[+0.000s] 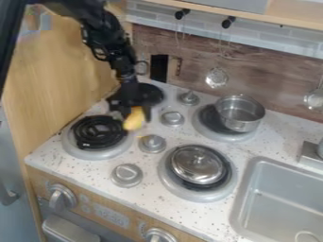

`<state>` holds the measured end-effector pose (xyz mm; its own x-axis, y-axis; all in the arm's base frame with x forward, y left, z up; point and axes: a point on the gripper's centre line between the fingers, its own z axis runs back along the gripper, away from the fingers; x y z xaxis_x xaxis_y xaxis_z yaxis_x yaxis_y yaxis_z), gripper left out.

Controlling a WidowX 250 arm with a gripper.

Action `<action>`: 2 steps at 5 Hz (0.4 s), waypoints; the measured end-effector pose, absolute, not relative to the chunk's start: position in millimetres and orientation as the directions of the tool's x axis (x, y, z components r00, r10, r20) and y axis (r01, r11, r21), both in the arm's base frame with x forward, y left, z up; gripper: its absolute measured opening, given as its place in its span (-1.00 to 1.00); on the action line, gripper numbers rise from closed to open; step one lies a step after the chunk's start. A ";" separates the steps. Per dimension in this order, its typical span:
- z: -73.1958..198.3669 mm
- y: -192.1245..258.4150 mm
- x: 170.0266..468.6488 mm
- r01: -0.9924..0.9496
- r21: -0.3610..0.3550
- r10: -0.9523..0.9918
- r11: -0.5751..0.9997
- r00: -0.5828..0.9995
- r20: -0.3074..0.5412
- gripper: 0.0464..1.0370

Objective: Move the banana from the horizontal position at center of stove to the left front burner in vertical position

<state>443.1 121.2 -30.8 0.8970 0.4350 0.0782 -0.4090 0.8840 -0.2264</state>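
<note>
One pincer (pixel 133 115) clamps one banana (pixel 133 120) amid four burners (pixel 98 133), one pot (pixel 240 113) and one lid (pixel 197 164).

- Spans the upper left as a jointed black arm (pixel 108 41).
- Slants down and rightward, steepening toward the wrist (pixel 128 75).
- Ends in a black gripper (pixel 132 115), hanging downward, left of the view's center.

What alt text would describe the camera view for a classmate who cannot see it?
A black robot gripper is at a yellow banana beside the black coiled left front burner on a speckled white toy stove. A shiny metal pot sits right rear, a round metal lid right front.
</note>
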 end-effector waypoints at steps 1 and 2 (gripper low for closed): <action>-17.7 132.3 435.0 -0.375 -0.180 0.399 0.910 0.909 0.123 -0.05; -17.6 139.1 420.2 -0.369 -0.164 0.394 0.915 0.905 0.161 -0.05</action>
